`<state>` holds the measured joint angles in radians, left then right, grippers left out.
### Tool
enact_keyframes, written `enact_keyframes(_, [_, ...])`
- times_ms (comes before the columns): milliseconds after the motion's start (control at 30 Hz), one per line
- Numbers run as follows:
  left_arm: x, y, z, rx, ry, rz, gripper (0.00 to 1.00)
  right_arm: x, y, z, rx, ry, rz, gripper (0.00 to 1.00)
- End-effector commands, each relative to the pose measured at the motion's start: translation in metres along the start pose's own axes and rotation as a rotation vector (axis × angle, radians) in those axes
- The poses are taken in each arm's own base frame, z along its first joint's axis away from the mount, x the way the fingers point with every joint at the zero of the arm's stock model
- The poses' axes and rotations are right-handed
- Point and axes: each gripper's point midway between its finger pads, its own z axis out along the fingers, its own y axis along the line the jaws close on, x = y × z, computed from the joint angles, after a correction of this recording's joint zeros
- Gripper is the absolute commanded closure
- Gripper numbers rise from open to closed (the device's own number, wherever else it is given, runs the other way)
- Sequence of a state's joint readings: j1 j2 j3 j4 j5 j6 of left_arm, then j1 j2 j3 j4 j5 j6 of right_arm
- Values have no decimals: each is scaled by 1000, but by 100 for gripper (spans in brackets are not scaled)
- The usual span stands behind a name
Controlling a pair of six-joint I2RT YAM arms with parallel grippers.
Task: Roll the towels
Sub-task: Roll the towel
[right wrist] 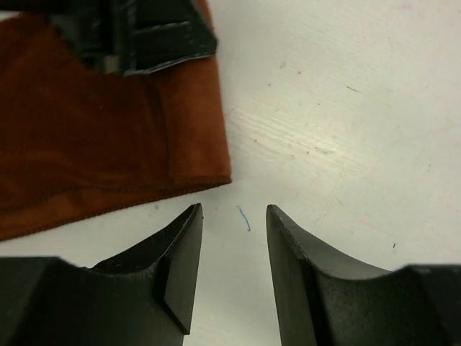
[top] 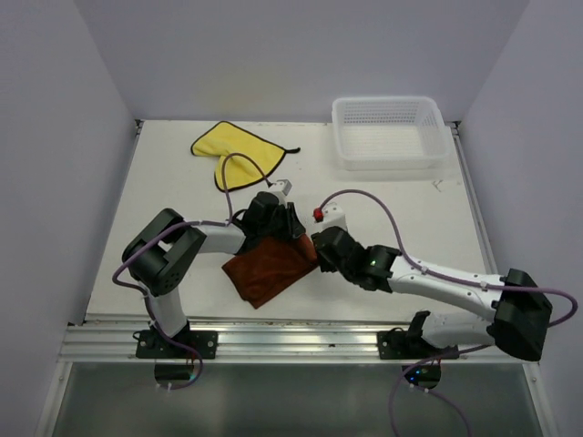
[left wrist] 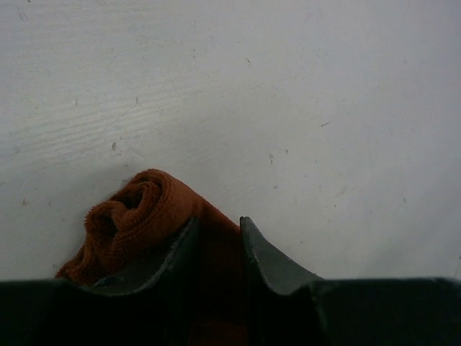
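Towels: rust-brown towel (top: pixel 269 264) lies between the two tools; yellow towel (top: pixel 239 146) lies well beyond them, on the bench (top: pixel 392 200).
Left tool (left wrist: pixel 220 225): clamped on rust-brown towel, whose rolled end bunches just left of its fingers (left wrist: pixel 268 258).
Right tool (right wrist: pixel 233 213): apart over bare bench, with the towel corner just ahead-left.

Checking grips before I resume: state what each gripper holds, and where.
Left gripper pinches the rust-brown towel beside its rolled-up end; right gripper is open, holding nothing.
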<state>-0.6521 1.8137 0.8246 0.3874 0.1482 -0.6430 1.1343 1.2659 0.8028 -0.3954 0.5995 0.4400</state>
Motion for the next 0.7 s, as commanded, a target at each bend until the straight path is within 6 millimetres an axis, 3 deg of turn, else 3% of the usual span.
enact_keyframes(0, [0, 15, -8, -55, -13, 7, 67, -14, 15, 5, -242, 21, 252, 55])
enact_keyframes(33, [-1, 14, -8, -52, -14, 5, 67, -22, 4, 13, -237, 16, 313, 54])
enact_keyframes(100, [0, 13, -9, -45, -14, 0, 66, -25, 10, 17, -326, 48, 377, 52])
enact_keyframes(133, [-1, 12, -8, -41, -19, -4, 66, -28, 3, 24, -330, 56, 421, 52])
enact_keyframes(300, [3, 12, -7, -33, -10, -12, 66, -29, 14, 43, -464, 131, 524, 50])
enact_keyframes(667, [0, 5, -9, -6, -13, -16, 66, 4, 17, 80, -430, 254, 504, 49])
